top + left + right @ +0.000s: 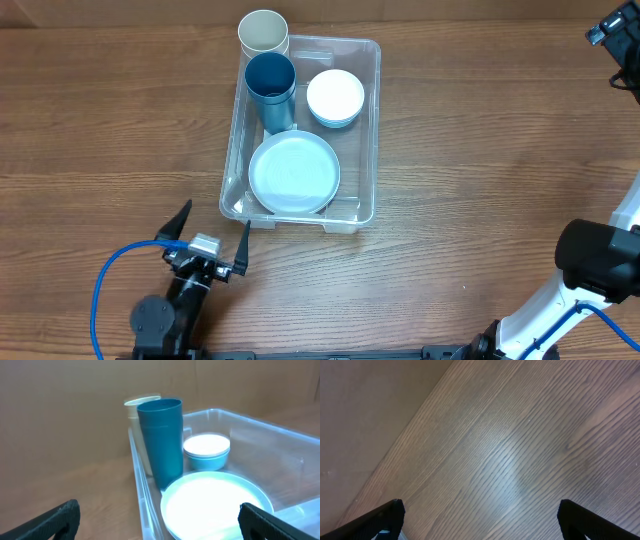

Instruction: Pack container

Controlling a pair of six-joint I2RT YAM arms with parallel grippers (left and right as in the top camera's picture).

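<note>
While cream cup (263, 32) stands inside container (360, 165), frame top | my left tool (216, 216), right tool (480, 520) spread, empty | I'd pinch rim, clear wall.

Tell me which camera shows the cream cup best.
Overhead: the cream cup shows its whole open rim, unobstructed, at the container's far-left corner. Left wrist catches only a sliver of it behind the blue cup. Right wrist shows only table.

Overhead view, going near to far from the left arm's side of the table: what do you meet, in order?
Left gripper → white plate → blue cup → cream cup.
</note>
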